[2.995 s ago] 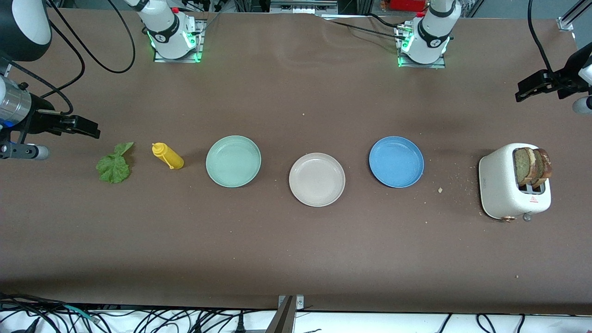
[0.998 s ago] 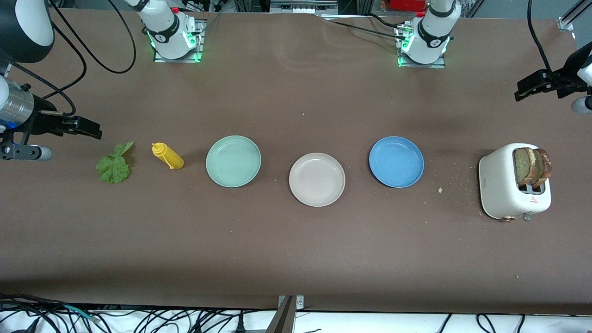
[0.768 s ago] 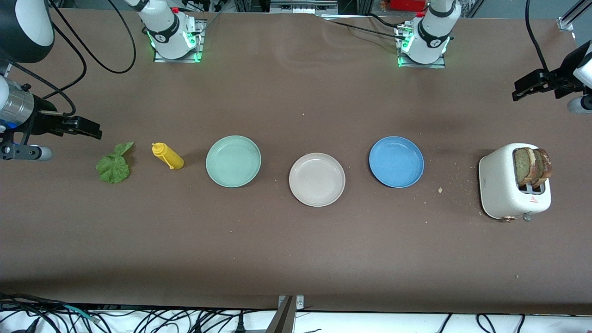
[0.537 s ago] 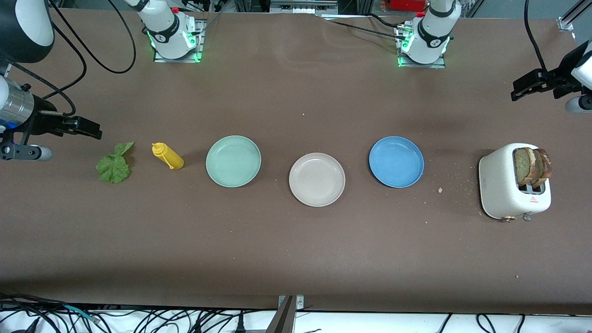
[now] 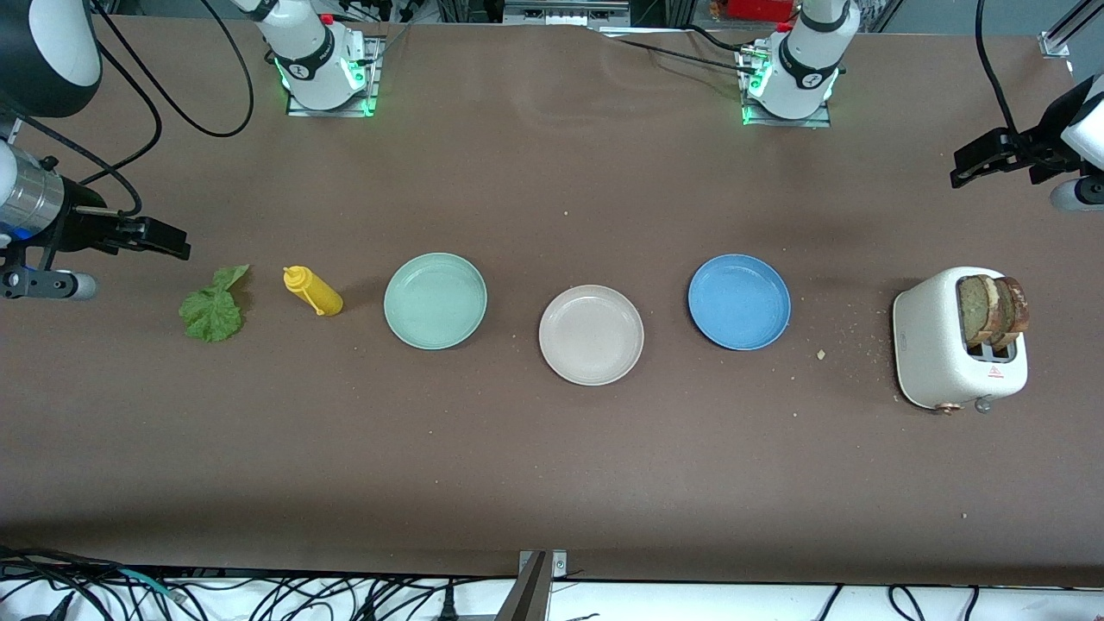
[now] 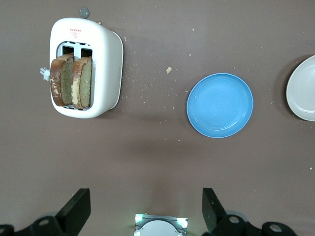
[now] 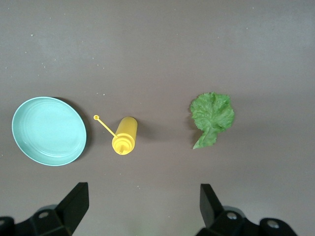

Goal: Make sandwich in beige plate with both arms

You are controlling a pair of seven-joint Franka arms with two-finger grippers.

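ARMS: two white jointed robot arms with black joint bands | BASES: white rounded housings, green-lit, on metal mounting plates | RIGHT ARM [image 5: 302,47]: red button at base, silver metal wrist cylinder | LEFT ARM [image 5: 806,52]: black logo mark on base band | CABLES: black, looped | FINGERS: flat black angular pads [image 6: 76,209]
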